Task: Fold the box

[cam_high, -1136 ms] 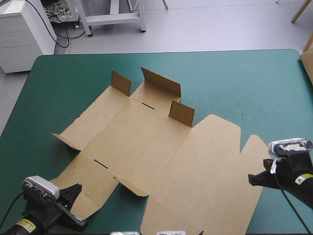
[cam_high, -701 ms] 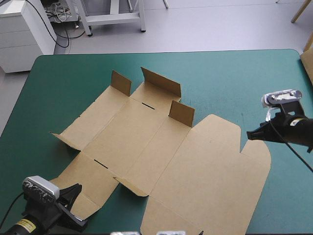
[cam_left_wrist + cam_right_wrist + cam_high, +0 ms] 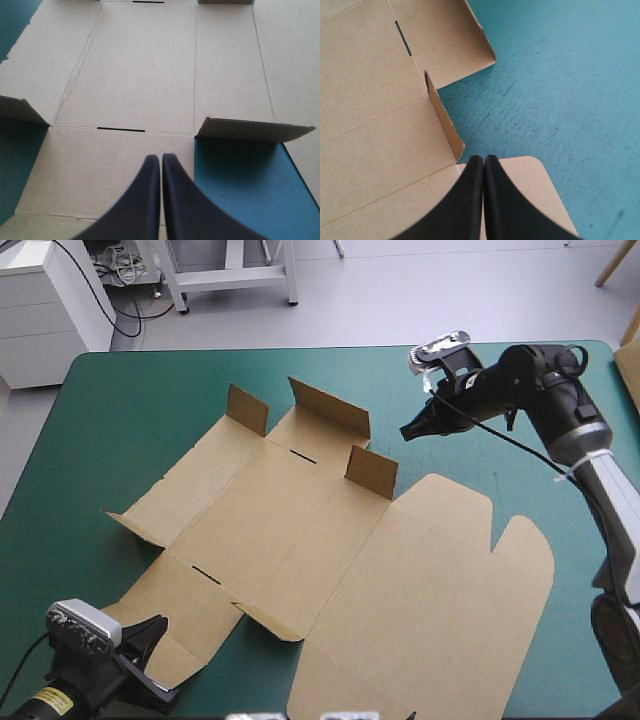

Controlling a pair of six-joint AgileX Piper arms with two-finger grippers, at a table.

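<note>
The brown box (image 3: 330, 540) lies as a flat cut sheet across the teal-green table, also seen in the left wrist view (image 3: 145, 75) and the right wrist view (image 3: 370, 125). Three short flaps stand up on its far side; the nearest of them (image 3: 372, 471) rises just ahead of my right gripper (image 3: 445, 120). My right gripper (image 3: 404, 431) (image 3: 484, 158) hovers shut and empty above the rounded lid corner beside that flap. At the near left corner my left gripper (image 3: 157, 628) (image 3: 161, 158) is shut over a box panel with a slot (image 3: 121, 130) ahead of it, holding nothing.
Bare teal-green cover (image 3: 500, 390) lies beyond and to the right of the box, and more along the far left (image 3: 110, 410). A tan edge (image 3: 630, 365) shows at the table's far right corner. A low raised flap (image 3: 250, 129) stands ahead-right of my left gripper.
My right arm has swung from the table's right edge toward the far side and inward, ending beside the raised flap. The left arm and the box have not moved.
</note>
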